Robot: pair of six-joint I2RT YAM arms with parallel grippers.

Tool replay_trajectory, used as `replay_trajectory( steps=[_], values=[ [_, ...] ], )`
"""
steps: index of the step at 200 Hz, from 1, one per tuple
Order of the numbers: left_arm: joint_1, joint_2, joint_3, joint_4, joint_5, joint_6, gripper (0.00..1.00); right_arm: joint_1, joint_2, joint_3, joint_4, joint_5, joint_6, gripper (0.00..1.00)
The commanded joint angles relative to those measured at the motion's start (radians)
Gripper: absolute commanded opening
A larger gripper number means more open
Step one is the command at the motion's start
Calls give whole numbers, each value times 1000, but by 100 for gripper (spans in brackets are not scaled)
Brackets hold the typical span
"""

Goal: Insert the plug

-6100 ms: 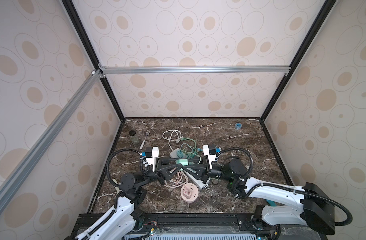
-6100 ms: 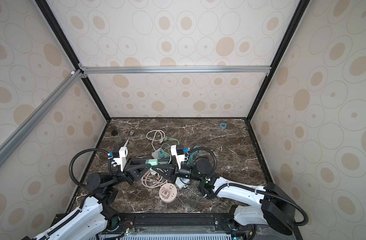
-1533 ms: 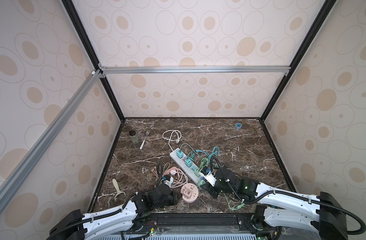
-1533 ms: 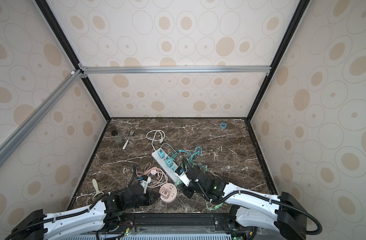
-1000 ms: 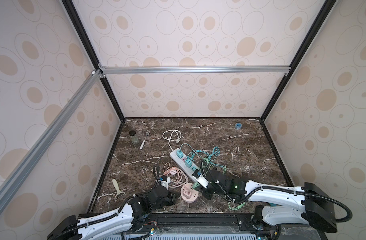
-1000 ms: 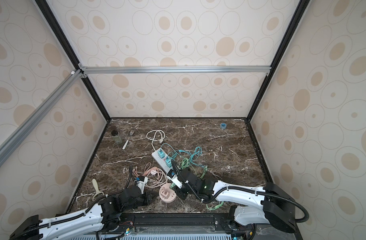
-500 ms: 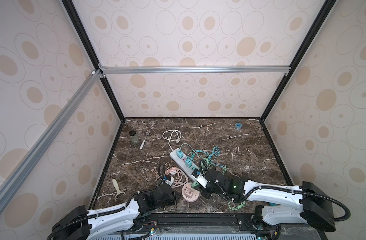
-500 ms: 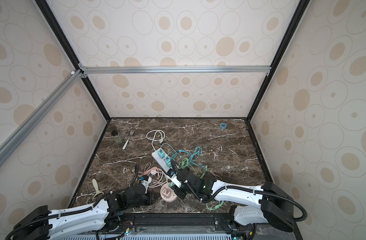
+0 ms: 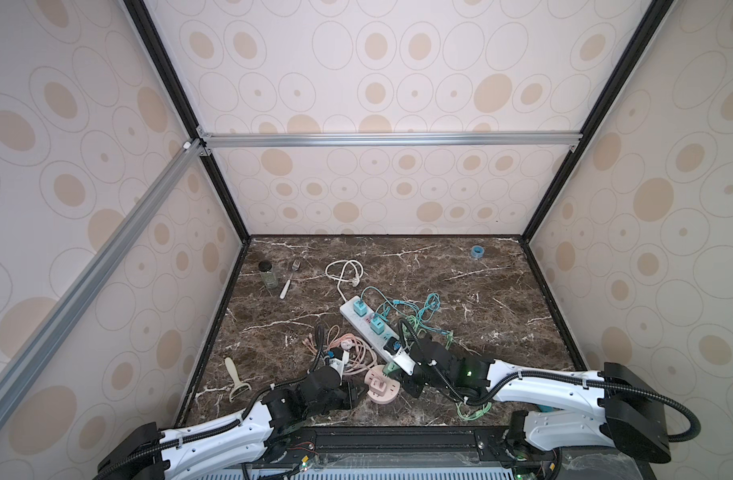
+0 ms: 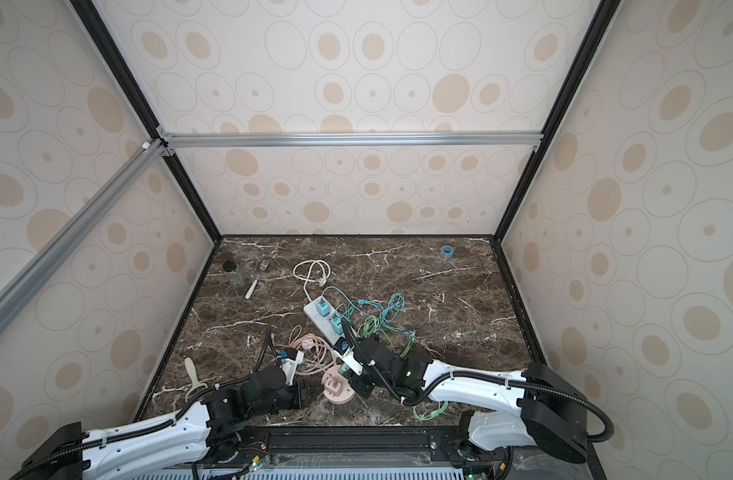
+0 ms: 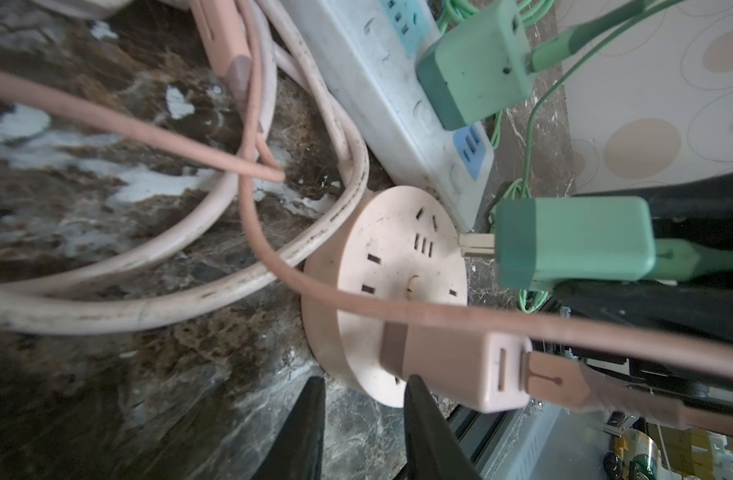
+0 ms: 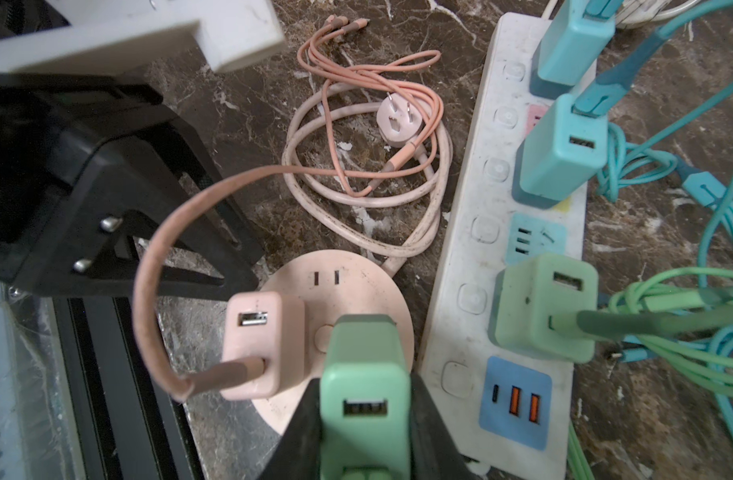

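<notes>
At the near edge of the bench (image 9: 481, 299), the round pink hub (image 11: 340, 266) carries one pink charger (image 12: 265, 332) in a socket. Our right pincer (image 12: 365, 386) is clamped on the green plug (image 11: 572, 241), held just beside the hub's face with its prongs bare and in no slot. Our left pincer (image 11: 365, 379) has its jaws apart at the hub's rim, gripping nothing. Just behind the hub, the white strip (image 12: 452, 249) holds two teal chargers (image 12: 560, 149) and a green charger (image 12: 539, 307).
</notes>
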Motion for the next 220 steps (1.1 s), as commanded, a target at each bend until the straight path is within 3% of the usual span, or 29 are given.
replay_trajectory(
  steps=[1,57,220],
  values=[
    [-10,38,34,24,-2,14,31,8,-18,-2,16,12,6,0],
    [-7,141,60,50,3,40,27,8,-29,-4,-8,18,2,0],
    [29,171,7,85,12,25,15,8,57,37,-25,-5,-82,1]
  ],
)
